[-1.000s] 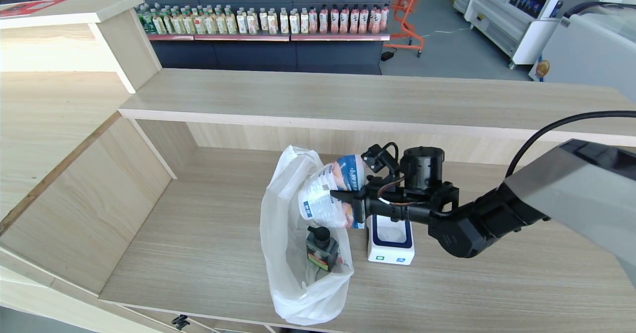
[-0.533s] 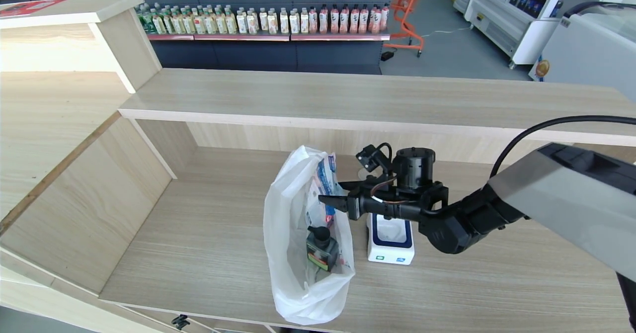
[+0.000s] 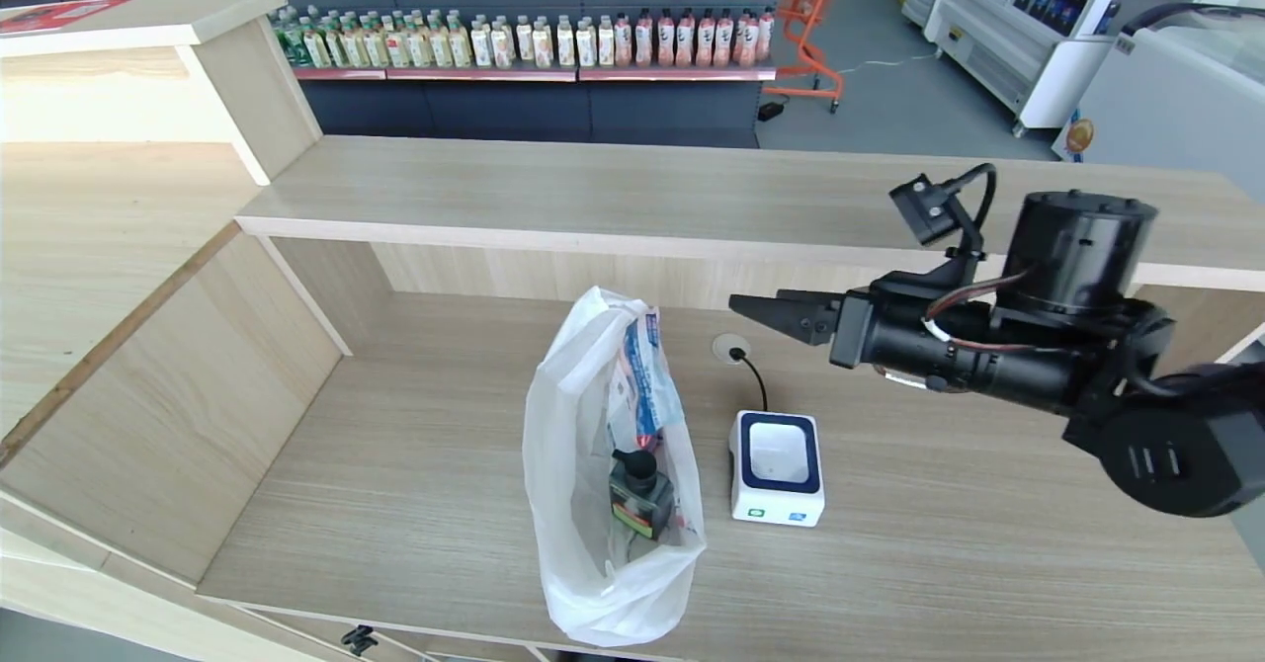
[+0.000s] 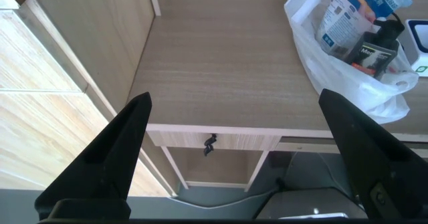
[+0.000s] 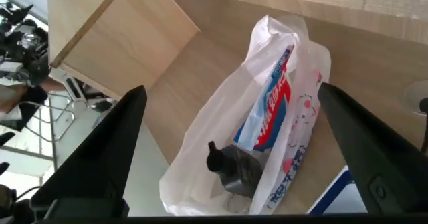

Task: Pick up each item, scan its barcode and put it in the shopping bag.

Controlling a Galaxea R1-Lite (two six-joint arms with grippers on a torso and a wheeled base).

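Since the packet [image 3: 642, 375] and dark bottle [image 3: 640, 499] are already lodged in the shopping bag [image 3: 563, 445], the right gripper [image 3: 766, 311] is held wide and empty, clear of the scanner [image 3: 778, 469]; the left gripper [image 4: 234, 100] is likewise spread

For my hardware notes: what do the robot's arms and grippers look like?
The right gripper: matte black, tapered wedge jaws, cylindrical wrist housing, small black camera on a curved cable, reddish wires. The left gripper: same black wedge jaws.
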